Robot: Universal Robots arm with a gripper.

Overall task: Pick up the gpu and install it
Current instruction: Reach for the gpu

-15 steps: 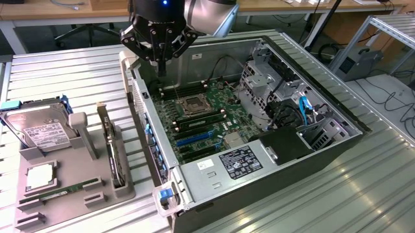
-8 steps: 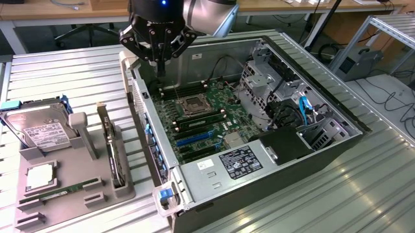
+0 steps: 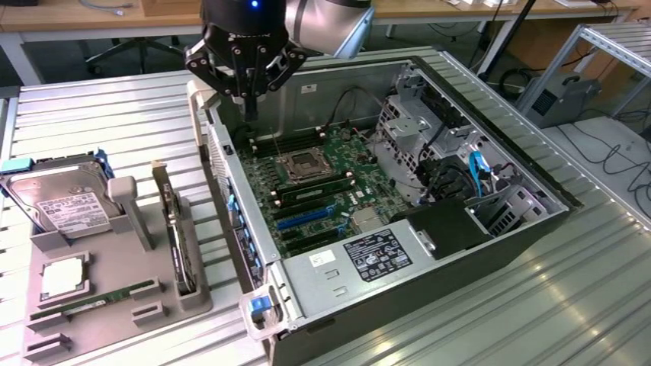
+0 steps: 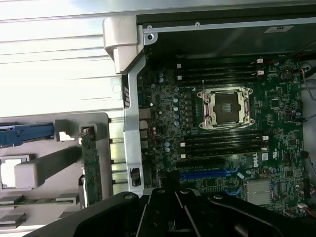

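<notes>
- Gpu (image 3: 181,244), a thin dark circuit card with a silver metal bracket at one end, is standing on its long edge in a slot of the grey plastic holder tray (image 3: 107,329). The black fingers (image 3: 248,103) are not touching it.
- They are hanging pressed together and pinching nothing, pointing straight down. By my reading the pickup is not yet made.
- Directly beneath them is the far corner of the open silver computer case (image 3: 315,88), close to its wall on the tray side. That is well apart from the card.
- The case is lying on its side with the panel off, so the green motherboard (image 3: 341,179) is facing up. This is likely so that a card can be pushed straight down into it.
- In the wrist view the square metal processor socket (image 4: 224,106) is sitting open, with dark memory slots on either side. The blue expansion slots (image 4: 207,174) are lying bare and unoccupied, which suits a card not yet installed.
- The tray is sitting just beside the case, to the exterior view's left. It is holding the gpu upright, and I judge this is to leave its top edge free for a grasp from above.
- Sharing the tray are a boxy silver hard drive with a white label (image 3: 61,200), a square silver processor chip (image 3: 63,278) and a narrow green memory stick (image 3: 97,301). Each is resting in its own recess, apart from the gpu.
- Everything is resting on the ribbed metal worktop (image 3: 102,114).
</notes>
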